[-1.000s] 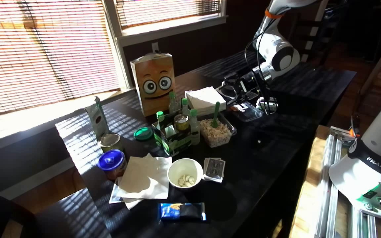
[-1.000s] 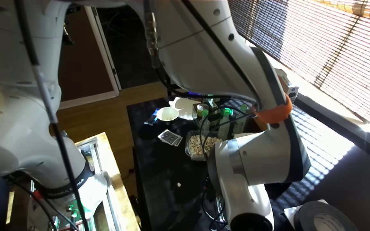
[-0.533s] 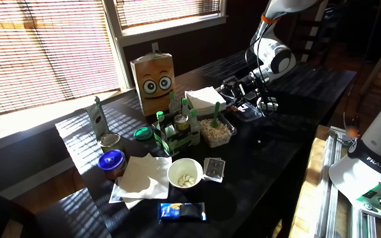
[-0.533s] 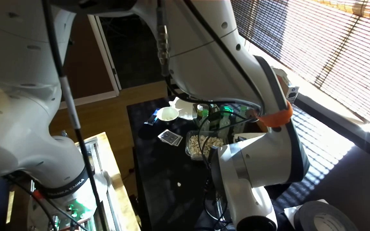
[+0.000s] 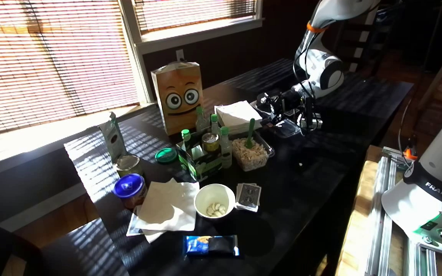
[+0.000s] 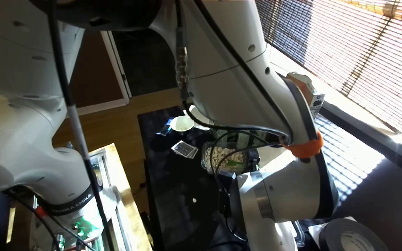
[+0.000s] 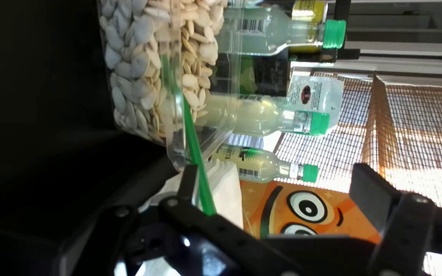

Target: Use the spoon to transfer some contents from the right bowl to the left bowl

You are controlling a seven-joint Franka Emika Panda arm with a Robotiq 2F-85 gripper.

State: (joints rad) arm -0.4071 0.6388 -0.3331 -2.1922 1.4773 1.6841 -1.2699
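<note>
Black two-fingered gripper (image 7: 280,186), jaws parted and empty, should centre the slender green plastic spoon (image 7: 197,151) before closing.

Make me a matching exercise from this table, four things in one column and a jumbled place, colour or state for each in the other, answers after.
1. Spoon
2. Bowl
3. Cards
4. Box

A. Orange, with a face
B. Beside the bowl
C. Stuck in a heap of seeds
D. Holding only a few seeds

Pairs: 1-C, 2-D, 3-B, 4-A
</note>
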